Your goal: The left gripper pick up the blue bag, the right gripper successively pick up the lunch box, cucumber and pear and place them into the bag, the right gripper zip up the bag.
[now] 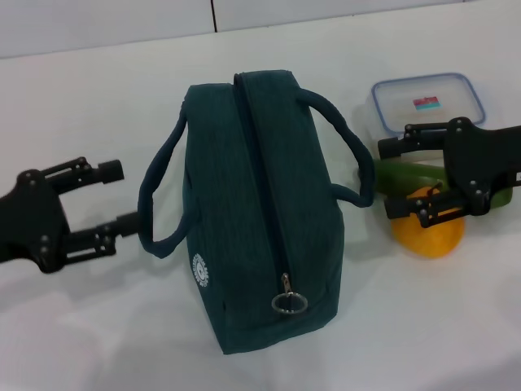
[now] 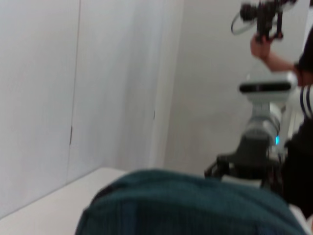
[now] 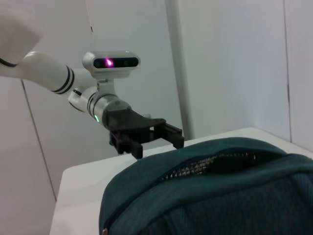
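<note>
Starting at the left, the left gripper (image 1: 110, 199) is hovering just beside the blue bag (image 1: 260, 204), jaws spread wide and holding nothing, the fingers pointing straight at the bag's near handle (image 1: 155, 204). That handle is looping out toward it, so the coming grab looks to turn on this one gap: the loop is lying directly ahead of the open jaws, near but not yet between them. The bag itself is sitting on the white table (image 1: 81, 342) with its long axis running away from the robot, zipper (image 1: 260, 179) along the top and the pull ring (image 1: 289, 303) at the near end. On the far side of the bag, the right gripper (image 1: 399, 175) is hanging with jaws also released, above the cucumber (image 1: 407, 173) and the pear (image 1: 427, 236), with the lunch box (image 1: 427, 102) just beyond them. For the handle, the left arm is plainly the nearer one; the food is all lying on the right arm's side.
</note>
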Controlling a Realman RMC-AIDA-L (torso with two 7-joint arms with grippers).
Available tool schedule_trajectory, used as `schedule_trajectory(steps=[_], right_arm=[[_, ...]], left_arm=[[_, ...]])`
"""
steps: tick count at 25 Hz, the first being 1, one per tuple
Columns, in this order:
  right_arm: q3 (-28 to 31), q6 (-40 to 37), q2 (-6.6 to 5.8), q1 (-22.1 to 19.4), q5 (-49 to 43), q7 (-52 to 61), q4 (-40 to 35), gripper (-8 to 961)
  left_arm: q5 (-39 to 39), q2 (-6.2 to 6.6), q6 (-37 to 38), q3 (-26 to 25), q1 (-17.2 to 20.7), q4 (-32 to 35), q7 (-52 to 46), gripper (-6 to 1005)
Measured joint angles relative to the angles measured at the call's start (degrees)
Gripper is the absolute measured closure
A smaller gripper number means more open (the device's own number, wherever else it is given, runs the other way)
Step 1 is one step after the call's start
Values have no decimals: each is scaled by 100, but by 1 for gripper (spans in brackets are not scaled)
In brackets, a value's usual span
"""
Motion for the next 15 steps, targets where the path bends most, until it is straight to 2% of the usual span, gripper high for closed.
schedule_trajectory(steps=[5,10,15], right_arm=[[45,-31,0,-41,47,17,-8,97],[133,-220,-32,-52,53,85,-25,97],[337,-357,-48,-53,54,89,-29,97]], left_arm=[[-230,35,90,-4,-154,-54,-895,193],[-304,31,102,-1,-533,-78,-2227,218],[-9,-72,103,3,-792,-84,-2622,209]])
